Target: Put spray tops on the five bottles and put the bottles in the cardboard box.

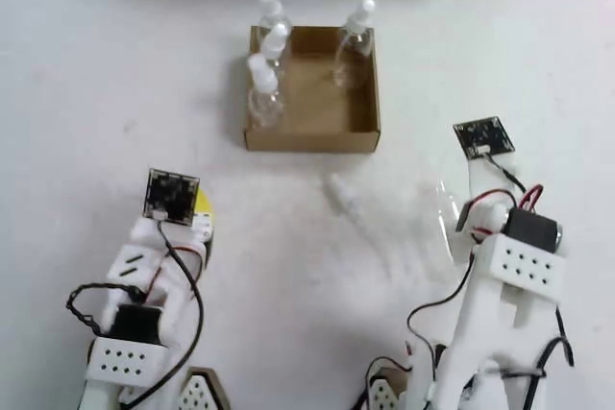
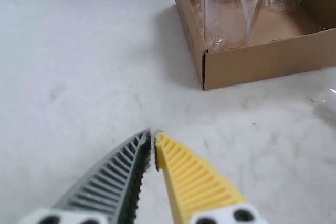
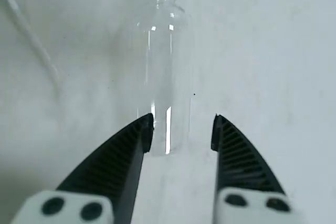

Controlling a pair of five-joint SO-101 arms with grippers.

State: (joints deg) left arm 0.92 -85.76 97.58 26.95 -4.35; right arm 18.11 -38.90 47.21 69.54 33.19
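Presently logged, largest first. Noted white table [image 1: 96, 93] under both arms. Noted cardboard box [image 1: 312, 139] at far middle of table, open side up; caught its near corner and front wall [image 2: 262, 61] from left wrist view.

Noted left arm [image 1: 144, 285] at near left and right arm [image 1: 509, 266] at near right, both short of the box. Found left gripper [image 2: 153, 139] low over bare table, grey and yellow fingers pressed together at the tips with nothing between them, box ahead and off to one side. Found right gripper [image 3: 182, 124] with black fingers spread, clear gap between the tips.

Counted four bottles standing in the box, each capped with a white spray top: three along the left wall [image 1: 269, 9] [image 1: 277, 43] [image 1: 262, 93], one by the right wall [image 1: 354, 40].

Found fifth bottle [image 3: 167, 66] lying on its side on table outside the box, neck bare and pointing away from right gripper, base end in the gap between the spread fingers, close against one of them; cannot tell whether touching. Located same bottle from above [image 1: 445, 210], just ahead of right arm.

Spotted loose spray top [image 1: 341, 191] lying on table between box and fifth bottle, apart from both. Picked out its thin dip tube [image 3: 31, 40] beside the bottle in right wrist view.
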